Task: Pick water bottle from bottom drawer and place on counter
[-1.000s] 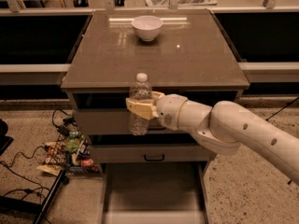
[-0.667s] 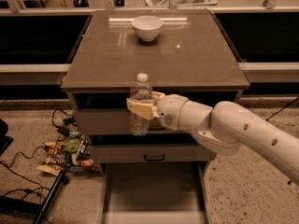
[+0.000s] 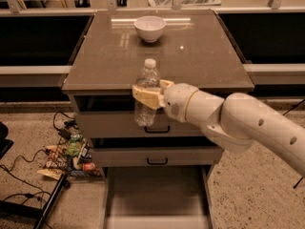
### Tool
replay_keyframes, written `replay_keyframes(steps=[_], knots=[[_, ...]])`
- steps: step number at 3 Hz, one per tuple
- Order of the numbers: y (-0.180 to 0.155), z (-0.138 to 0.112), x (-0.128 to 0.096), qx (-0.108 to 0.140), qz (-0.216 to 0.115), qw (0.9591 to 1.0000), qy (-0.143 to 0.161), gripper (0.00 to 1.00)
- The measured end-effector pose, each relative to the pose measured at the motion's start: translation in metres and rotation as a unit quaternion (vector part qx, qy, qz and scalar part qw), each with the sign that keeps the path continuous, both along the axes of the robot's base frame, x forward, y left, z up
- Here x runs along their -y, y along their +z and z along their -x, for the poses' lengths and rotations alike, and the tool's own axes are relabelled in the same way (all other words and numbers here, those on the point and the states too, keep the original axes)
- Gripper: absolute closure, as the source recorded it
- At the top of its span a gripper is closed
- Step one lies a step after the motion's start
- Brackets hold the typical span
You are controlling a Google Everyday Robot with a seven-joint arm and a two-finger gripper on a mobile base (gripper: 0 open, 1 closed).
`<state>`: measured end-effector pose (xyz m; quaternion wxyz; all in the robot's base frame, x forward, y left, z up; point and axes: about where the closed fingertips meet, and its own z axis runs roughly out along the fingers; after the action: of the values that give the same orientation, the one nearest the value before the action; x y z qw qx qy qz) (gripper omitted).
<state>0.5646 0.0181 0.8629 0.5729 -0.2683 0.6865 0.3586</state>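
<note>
Clasping water bottle [image 3: 148,76], hand [image 3: 144,93] hangs before counter [image 3: 195,56] edge.

You are looking at the gripper [image 3: 148,93] just ahead of the counter's [image 3: 190,56] front edge. Its tan fingers [image 3: 145,98] are wrapping the water bottle [image 3: 148,76] and covering its middle band. The bottle is hiding part of the top drawer [image 3: 105,125] front. The white arm [image 3: 248,123] is running off the right edge. The lower edge is cutting off the bottom drawer [image 3: 152,194]. The floor clutter [image 3: 69,154] on the left is blurring beyond naming.
</note>
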Motion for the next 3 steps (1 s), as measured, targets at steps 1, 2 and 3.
replay_keyframes(steps=[1, 2, 3], knots=[[0.058, -0.012, 0.027, 0.018, 0.004, 0.9988, -0.045, 1.0], [0.106, -0.038, 0.05, 0.045, 0.009, 0.9961, -0.075, 1.0], [0.136, -0.077, 0.066, 0.074, 0.027, 0.9914, -0.104, 1.0]])
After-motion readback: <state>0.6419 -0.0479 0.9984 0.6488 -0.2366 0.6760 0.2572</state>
